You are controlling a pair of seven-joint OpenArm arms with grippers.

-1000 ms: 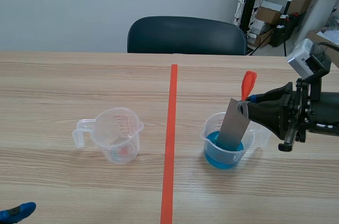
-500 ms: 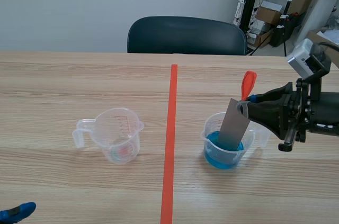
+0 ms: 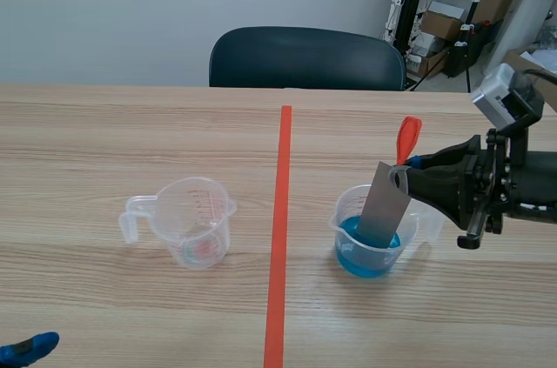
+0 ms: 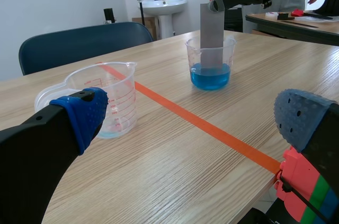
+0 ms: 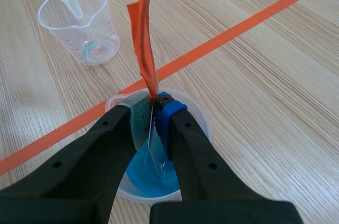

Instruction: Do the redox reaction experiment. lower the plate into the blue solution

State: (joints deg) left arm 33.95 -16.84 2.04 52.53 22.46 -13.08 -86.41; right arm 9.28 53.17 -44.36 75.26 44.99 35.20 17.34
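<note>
Plate (image 3: pixel 383 207) standing in cup (image 3: pixel 342 230), low edge at the blue solution (image 3: pixel 361 262).
My right claw (image 3: pixel 405 178) is clamped on the plate's top end, under the orange tag (image 3: pixel 408 137); my left claw (image 4: pixel 193 115) gapes wide and holds nothing. Risk: the plate is tilted close to the rim, so a skewed descent may tip the light cup, splash, or twist the plate loose. Writing: red scale marks on the spare cup (image 3: pixel 196 224), unreadable.

Bright, even indoor light, soft faint shadows
</note>
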